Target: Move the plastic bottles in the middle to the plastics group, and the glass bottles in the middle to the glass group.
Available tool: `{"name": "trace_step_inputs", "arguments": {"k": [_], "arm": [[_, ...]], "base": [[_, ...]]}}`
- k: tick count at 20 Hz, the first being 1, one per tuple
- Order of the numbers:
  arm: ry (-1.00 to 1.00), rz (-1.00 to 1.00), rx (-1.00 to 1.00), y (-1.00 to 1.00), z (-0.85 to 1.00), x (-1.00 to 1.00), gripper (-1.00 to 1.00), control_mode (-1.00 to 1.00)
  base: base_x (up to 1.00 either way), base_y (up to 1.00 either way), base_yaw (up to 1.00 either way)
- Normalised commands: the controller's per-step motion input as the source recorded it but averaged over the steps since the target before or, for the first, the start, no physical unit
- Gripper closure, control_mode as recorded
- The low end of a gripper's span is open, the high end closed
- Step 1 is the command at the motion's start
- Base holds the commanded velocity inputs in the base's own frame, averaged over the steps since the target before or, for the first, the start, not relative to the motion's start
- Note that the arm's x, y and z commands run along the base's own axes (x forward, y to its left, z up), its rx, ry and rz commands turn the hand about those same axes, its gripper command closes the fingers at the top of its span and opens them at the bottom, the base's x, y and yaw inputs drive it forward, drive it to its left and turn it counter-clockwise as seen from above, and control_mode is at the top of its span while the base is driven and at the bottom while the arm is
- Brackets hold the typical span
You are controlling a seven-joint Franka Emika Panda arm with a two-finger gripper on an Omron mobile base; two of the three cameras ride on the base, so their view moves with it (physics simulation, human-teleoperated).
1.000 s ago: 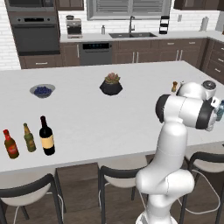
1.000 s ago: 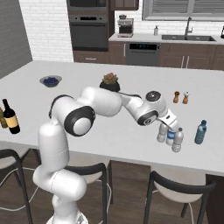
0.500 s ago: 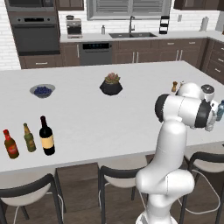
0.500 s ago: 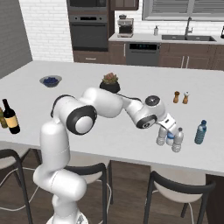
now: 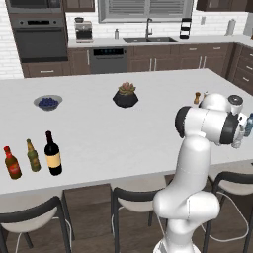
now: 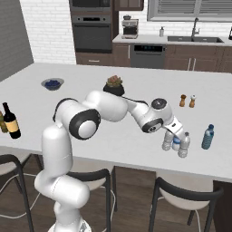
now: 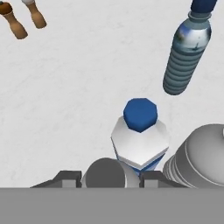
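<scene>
Over the counter's right end, arm stretched low, fingers (image 7: 107, 177) narrowly clamped around a small grey-capped bottle (image 7: 105, 174).

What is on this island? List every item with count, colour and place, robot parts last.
wine bottle: one, black, tan label, island's near-left edge
olive-green bottle: one, just left of it
brown bottle: one, red label, leftmost
bowl: one, grey, blue fruit, far left
plant pot: one, black, centre
shakers: two, brown, right side
teal-blue bottle: one, near-right edge
blue-capped bottle: one, blue-white label, just beyond the fingertips
ribbed grey bottle: one, beside it
held grey bottle: one, between the fingers
stools: three, dark, along the near edge
gripper: one, dark, closed on the held grey bottle
arm: one, white
</scene>
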Motion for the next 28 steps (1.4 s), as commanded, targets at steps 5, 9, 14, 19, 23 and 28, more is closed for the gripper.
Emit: {"name": "trace_step_inputs", "arguments": {"k": [5,9,14,19,23,28], "arm": [[0.00,0.00,0.00,0.00,0.00,0.00,-1.00,-1.00],[0.00,0.00,0.00,0.00,0.00,0.00,-1.00,-1.00],[-0.03,0.00,0.00,0.04,0.10,-0.08,-1.00,-1.00],[-0.09,0.00,0.00,0.45,0.41,-0.52,-1.00,-1.00],[0.00,0.00,0.00,0.87,0.47,-0.78,-1.00,-1.00],[0.00,0.02,0.00,0.97,0.83,-0.55,-1.00,-1.00]], "base": [[0.00,0.00,0.00],[0.00,0.00,0.00],[0.00,0.00,0.00],[0.00,0.00,0.00],[0.00,0.00,0.00],[0.00,0.00,0.00]]}}
